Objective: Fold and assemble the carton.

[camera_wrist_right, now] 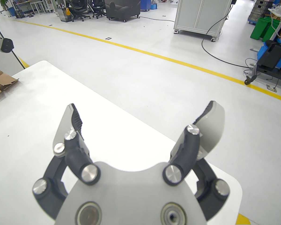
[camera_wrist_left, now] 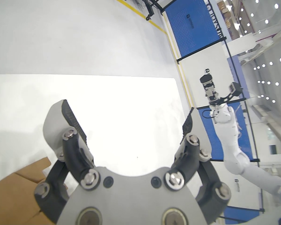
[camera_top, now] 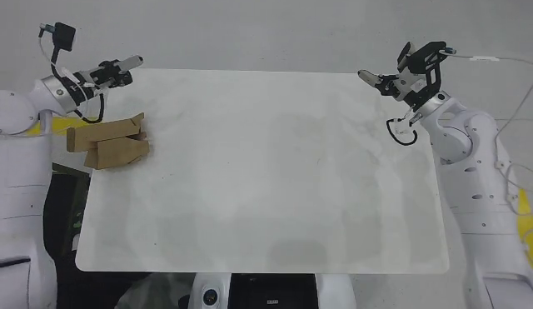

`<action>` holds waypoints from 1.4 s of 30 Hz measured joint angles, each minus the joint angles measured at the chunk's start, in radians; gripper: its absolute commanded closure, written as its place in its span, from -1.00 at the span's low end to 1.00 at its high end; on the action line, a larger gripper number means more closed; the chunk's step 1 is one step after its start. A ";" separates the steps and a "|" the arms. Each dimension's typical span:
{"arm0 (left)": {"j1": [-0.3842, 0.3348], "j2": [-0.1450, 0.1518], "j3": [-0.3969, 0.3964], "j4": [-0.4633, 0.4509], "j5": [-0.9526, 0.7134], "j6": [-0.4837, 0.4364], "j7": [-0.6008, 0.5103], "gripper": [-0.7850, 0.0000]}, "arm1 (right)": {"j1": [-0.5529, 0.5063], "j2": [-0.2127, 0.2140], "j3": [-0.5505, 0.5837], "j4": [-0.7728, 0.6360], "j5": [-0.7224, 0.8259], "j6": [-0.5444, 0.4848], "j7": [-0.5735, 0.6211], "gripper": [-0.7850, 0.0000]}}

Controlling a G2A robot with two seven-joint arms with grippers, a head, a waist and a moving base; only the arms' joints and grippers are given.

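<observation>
A brown cardboard carton [camera_top: 110, 141] lies partly folded at the table's left edge, its flaps standing up unevenly. It also appears in the left wrist view [camera_wrist_left: 16, 188] and far off in the right wrist view [camera_wrist_right: 1, 83]. My left gripper [camera_top: 133, 62] hovers open above the table's far left corner, a little beyond the carton, holding nothing [camera_wrist_left: 128, 115]. My right gripper [camera_top: 369, 79] is open and holds nothing over the far right corner of the table [camera_wrist_right: 142, 115], far from the carton.
The white table [camera_top: 266, 184] is bare apart from the carton. A black cable loop [camera_top: 402, 132] hangs from the right arm near the table's right edge.
</observation>
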 measured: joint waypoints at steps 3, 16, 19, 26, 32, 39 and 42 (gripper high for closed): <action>-0.039 0.008 -0.023 0.064 -0.053 0.083 -0.054 -1.00 | 0.000 0.000 0.000 0.000 0.000 0.000 0.000 -1.00; -0.186 0.057 -0.075 0.320 0.037 0.046 -0.064 -1.00 | 0.000 0.000 0.000 0.000 0.000 0.000 0.000 -1.00; -0.210 0.068 -0.073 0.366 0.069 0.024 -0.074 -1.00 | 0.000 0.000 0.000 0.000 0.000 0.000 0.000 -1.00; -0.269 0.098 -0.044 0.475 0.215 -0.016 -0.133 -1.00 | 0.000 0.000 0.000 0.000 0.000 0.000 0.000 -1.00; -0.320 0.116 -0.005 0.584 0.336 -0.032 -0.119 -1.00 | 0.000 0.000 0.000 0.000 0.000 0.000 0.000 -1.00; -0.365 0.134 0.037 0.686 0.476 -0.038 -0.040 -1.00 | 0.000 0.000 0.000 0.000 0.000 0.000 0.000 -1.00; -0.383 0.135 0.062 0.722 0.515 -0.024 -0.057 -1.00 | 0.000 0.000 0.000 0.000 0.000 0.000 0.000 -1.00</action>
